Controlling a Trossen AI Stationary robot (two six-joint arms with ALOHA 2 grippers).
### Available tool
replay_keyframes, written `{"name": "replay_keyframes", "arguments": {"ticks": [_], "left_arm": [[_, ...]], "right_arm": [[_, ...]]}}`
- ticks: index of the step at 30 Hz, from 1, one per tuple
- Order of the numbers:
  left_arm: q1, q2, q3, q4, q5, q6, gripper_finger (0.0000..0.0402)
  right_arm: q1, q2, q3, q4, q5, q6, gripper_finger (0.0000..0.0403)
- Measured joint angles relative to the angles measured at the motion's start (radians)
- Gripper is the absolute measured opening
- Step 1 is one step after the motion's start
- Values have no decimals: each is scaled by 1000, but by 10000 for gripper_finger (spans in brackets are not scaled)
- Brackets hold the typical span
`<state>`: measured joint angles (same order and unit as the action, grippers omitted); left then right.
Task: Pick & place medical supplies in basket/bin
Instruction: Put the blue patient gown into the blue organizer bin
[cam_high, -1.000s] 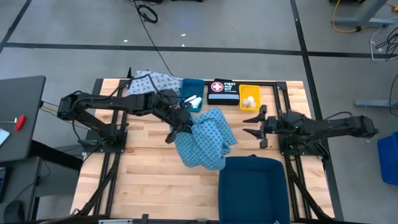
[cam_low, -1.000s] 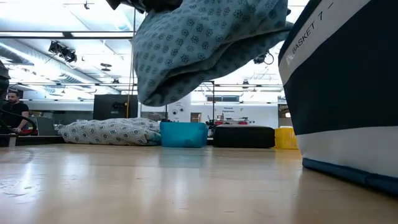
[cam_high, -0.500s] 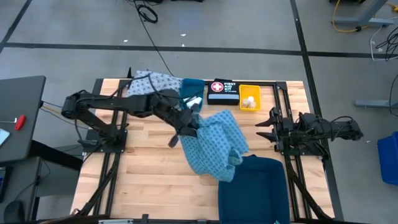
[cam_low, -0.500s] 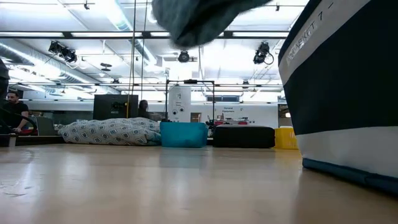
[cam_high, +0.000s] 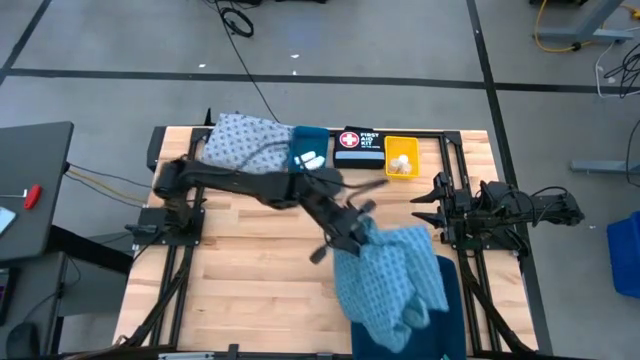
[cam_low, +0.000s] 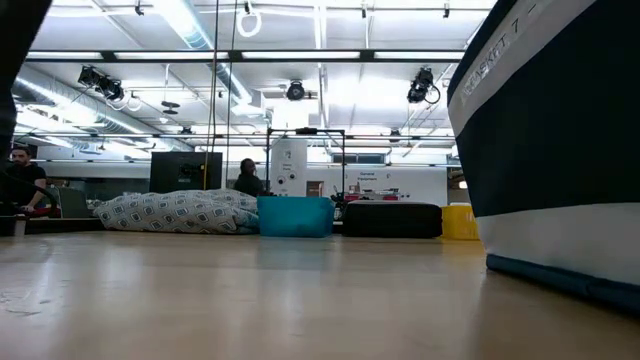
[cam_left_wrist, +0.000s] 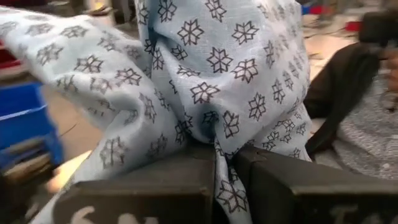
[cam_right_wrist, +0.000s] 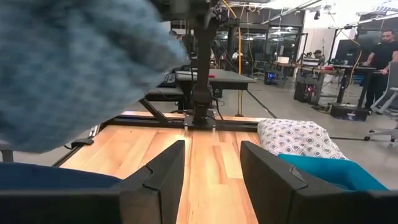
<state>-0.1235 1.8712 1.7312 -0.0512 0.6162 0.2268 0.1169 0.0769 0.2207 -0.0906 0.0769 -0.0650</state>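
My left gripper (cam_high: 352, 226) is shut on the teal patterned cloth (cam_high: 390, 275), which hangs over the dark blue basket (cam_high: 452, 310) at the table's near right. The whitish-blue patterned cloth (cam_high: 240, 140) lies at the far edge, also in the low view (cam_low: 175, 212). White rolls (cam_high: 310, 160) sit in the teal bin (cam_high: 308, 145); pale vials (cam_high: 401, 161) sit in the yellow bin (cam_high: 401, 152). My right gripper (cam_high: 425, 205) waits open at the table's right edge. My left gripper pinches a bunched fold of the teal cloth (cam_left_wrist: 219, 158) between its two fingers (cam_left_wrist: 273, 180), several layers gathered in the gap. The fingers reach toward the table's near right, slanting down. The cloth is lifted clear of the table and hangs slack over the basket.
A black first aid box with a red-and-white cross (cam_high: 358, 147) stands between the teal and yellow bins. The basket's wall (cam_low: 550, 150) fills the right of the low view. Bare wood (cam_high: 250, 270) lies at the table's near left. People stand in the room behind.
My left arm has swung the teal cloth from the table's middle toward the near right, up and over the basket; the cloth has left the low view. My right arm drew back toward the right edge early on and has since kept still.
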Motion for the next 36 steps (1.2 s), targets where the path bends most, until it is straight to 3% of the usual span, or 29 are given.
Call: {"name": "replay_keyframes", "arguments": {"ticks": [8,14,25,29,36], "left_arm": [[-14,253,199,51,83,-1,12],[-13,370,224,130,-35,1,12],[-13,452,225,147,-45,-21,12],[-23,462,225,137,-131,-21,12],[-21,461,225,191,-196,-29,67]], "right_arm": [[0,0,0,-3,0,-3,162],[0,0,0,-3,0,-2,162],[0,0,0,-4,0,0,162],[0,0,0,-4,0,0,162],[0,0,0,-3,26,0,162]]}}
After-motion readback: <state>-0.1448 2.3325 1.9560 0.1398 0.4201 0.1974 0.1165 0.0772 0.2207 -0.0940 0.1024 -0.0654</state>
